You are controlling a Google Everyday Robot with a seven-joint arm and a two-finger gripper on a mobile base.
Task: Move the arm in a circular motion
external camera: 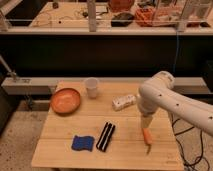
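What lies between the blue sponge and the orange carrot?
A flat black bar, in the camera view. The gripper on the white arm hangs over the carrot.

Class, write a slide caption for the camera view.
Cream-white arm, gripper high above the orange object on the wooden table.
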